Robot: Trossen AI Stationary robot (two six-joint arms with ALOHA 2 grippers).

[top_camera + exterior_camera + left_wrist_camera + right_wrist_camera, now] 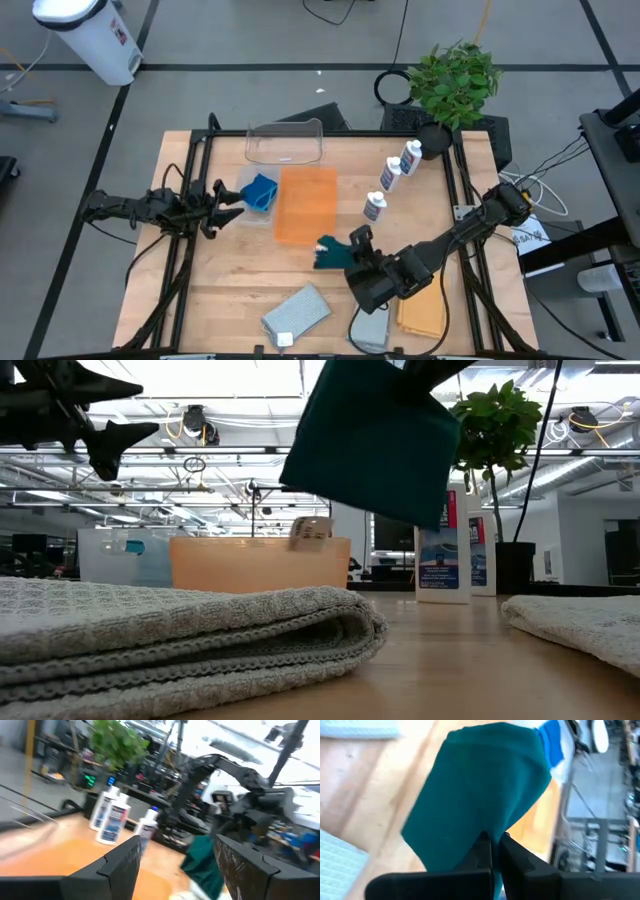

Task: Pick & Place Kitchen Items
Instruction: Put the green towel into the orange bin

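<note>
My right gripper (355, 247) is over the middle of the table, shut on a dark green square pad (330, 256), which fills the right wrist view (475, 795) and hangs high in the low view (370, 440). My left gripper (226, 200) stays open at the table's left, touching nothing, beside a blue thing (260, 190). An orange tub stands at the centre. Three white blue-labelled bottles (390, 178) stand upright to the right of it. A grey folded cloth (297, 312) lies near the front edge. My right gripper pinches the green pad between its two shut fingers (481, 851) at one edge (487, 826). The fingers slant down from the table's right and near side. The pad spreads out beyond the fingertips and hangs tilted, lifted clear of the table (360, 450).
A clear plastic tub (285, 142) stands at the far edge and a potted plant (455, 80) beyond the far right corner. A second grey cloth (370, 328) and an orange-yellow cloth (420, 310) lie at the front right. Bare wood shows at the front left.
</note>
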